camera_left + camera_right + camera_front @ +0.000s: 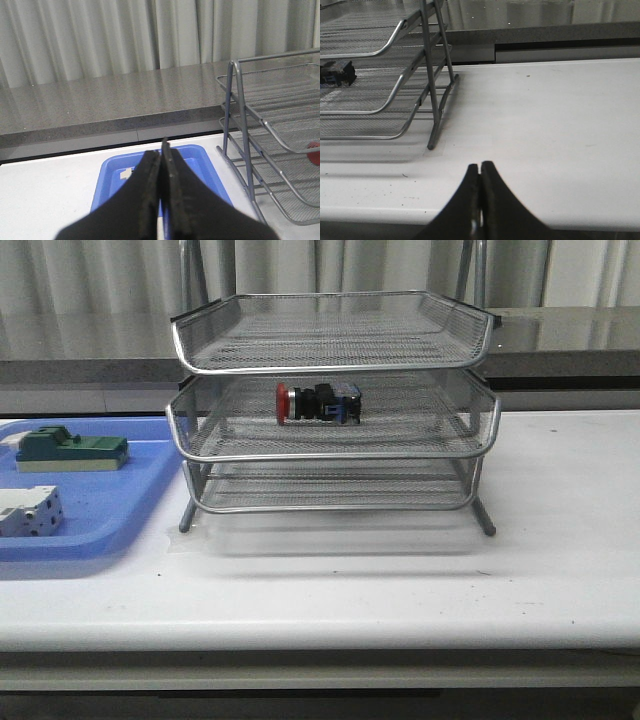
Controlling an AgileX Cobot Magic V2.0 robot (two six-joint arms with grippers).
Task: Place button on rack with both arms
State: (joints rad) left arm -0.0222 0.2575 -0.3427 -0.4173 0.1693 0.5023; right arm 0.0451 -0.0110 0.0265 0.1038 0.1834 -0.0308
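Button (318, 403) lies on its side in the middle tier of the rack (333, 455), red head toward the robot's left, body toward the right, nothing touching it. Top tier holds nothing visible; bottom tier appears bare too.

Judgement: the placing step looks done; what remains is at most a retreat or a rest pose. No further grasp seems called for, only keeping both arms off the rack frame so the tray is not jostled.

Left gripper (161, 150): fingers pressed together, holding nothing, poised above the blue tray (208, 162) with the rack off to one side. Right gripper (480, 170): fingers likewise closed flat on each other, nothing held, over bare white table (545, 125), well apart from the rack's foot. Neither arm shows in the front view, so both sit pulled back from the work area.

Beside the rack on the blue tray: green block (72, 449), white-grey terminal block (28, 512).
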